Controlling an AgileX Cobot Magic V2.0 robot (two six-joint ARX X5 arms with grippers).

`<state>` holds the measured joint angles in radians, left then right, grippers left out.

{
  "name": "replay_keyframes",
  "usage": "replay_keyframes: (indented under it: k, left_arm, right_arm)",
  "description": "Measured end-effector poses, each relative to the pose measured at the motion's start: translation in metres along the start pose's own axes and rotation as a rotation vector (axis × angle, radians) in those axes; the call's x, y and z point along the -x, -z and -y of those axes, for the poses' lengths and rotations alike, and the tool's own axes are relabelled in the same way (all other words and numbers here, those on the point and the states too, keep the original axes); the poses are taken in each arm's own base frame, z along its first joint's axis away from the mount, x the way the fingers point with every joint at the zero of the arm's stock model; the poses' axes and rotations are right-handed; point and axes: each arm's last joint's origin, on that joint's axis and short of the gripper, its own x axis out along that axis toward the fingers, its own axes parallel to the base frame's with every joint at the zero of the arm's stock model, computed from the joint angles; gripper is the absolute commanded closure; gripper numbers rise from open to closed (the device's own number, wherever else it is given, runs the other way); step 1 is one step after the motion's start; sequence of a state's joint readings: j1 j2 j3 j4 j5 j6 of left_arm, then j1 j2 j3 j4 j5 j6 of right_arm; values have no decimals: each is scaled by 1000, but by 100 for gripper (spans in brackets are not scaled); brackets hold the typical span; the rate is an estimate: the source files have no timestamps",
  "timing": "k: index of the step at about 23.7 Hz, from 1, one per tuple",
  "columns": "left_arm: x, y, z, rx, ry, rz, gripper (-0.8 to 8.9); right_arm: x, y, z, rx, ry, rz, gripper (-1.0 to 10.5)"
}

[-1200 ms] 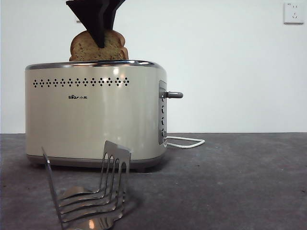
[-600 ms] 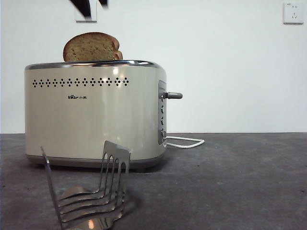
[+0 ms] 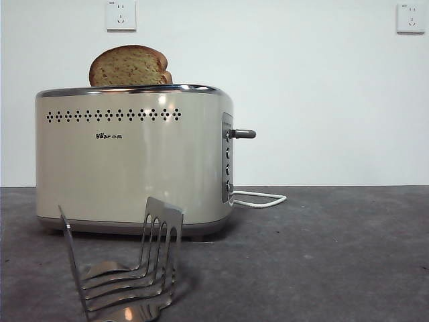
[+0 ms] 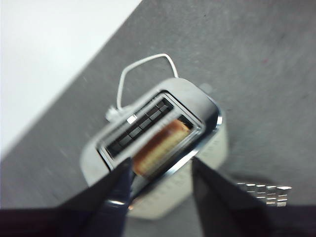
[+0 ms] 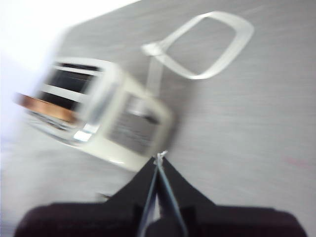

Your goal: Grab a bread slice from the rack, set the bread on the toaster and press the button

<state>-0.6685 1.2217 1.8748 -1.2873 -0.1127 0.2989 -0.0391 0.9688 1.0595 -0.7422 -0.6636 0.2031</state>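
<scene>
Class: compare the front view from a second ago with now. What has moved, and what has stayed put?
The left gripper let go of the slice of bread and rose out of the front view, jaws open. The bread settled slightly left in the toaster. Toaster and rack stayed put.

The toaster (image 3: pixel 134 157) bears a small dark "Bear" logo (image 3: pixel 108 136).

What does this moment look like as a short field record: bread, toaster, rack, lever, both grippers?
bread: slice of bread stands in the slot of the toaster, domed top above the chrome rim
lever: side lever up high, not yet pressed
rack: rack on the table in front of the toaster, no bread in it
left gripper: left gripper open, above the toaster, holding nothing
right gripper: right gripper shut, above the table near the toaster's lever side
cord: white cord looped beside the toaster
</scene>
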Motion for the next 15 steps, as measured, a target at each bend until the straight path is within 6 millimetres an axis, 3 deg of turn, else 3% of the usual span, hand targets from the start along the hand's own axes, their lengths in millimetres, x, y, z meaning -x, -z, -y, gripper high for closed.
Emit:
replay_keyframes:
  k: [6, 11, 15]
  left_arm:
    - [22, 11, 1, 174, -1, 21, 819]
    - [31, 14, 1, 229, -4, 43, 819]
    - [35, 16, 1, 283, -5, 53, 820]
  right_arm:
    - [-63, -23, 32, -153, -308, -115, 954]
    - [-116, -24, 49, -244, -366, -198, 954]
    - [-150, -19, 47, -264, -402, -253, 955]
